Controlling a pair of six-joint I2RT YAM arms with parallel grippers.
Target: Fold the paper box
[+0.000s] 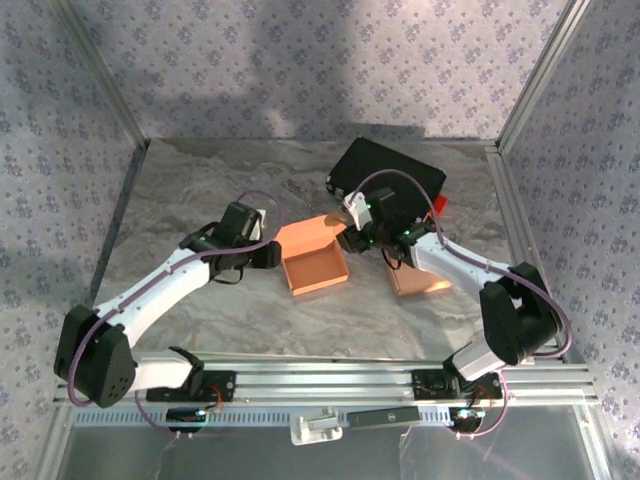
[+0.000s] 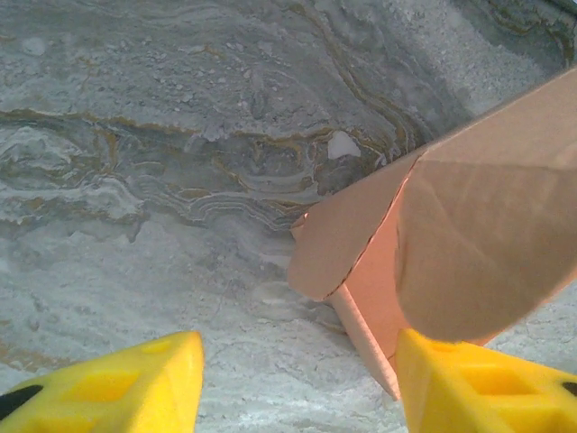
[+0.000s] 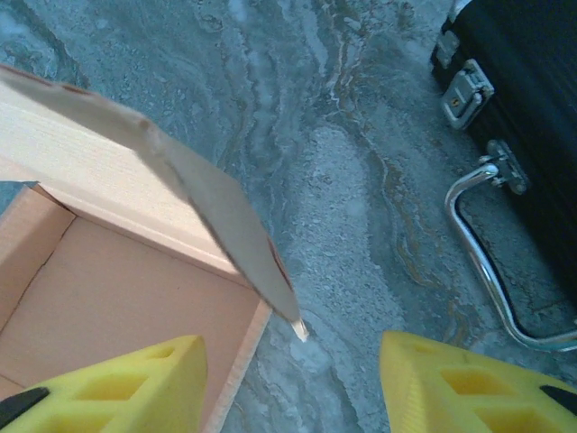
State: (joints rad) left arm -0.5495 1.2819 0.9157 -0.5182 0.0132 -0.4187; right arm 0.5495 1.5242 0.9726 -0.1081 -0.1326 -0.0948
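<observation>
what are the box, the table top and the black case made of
Box: thin matte orange-brown card, going by its creased flaps and raw edges. Table top: grey veined surface, marble-like, possibly only a printed sheet. Case: black, probably plastic or leatherette, with shiny metal latch and handle.

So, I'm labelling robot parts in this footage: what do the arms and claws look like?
The left arm and right arm have white links between black joint housings, with a thin purple cable looping along each. The left claw and right claw each have two yellow wedge-shaped fingers with shallow recessed pockets and a black patch near the base.
</observation>
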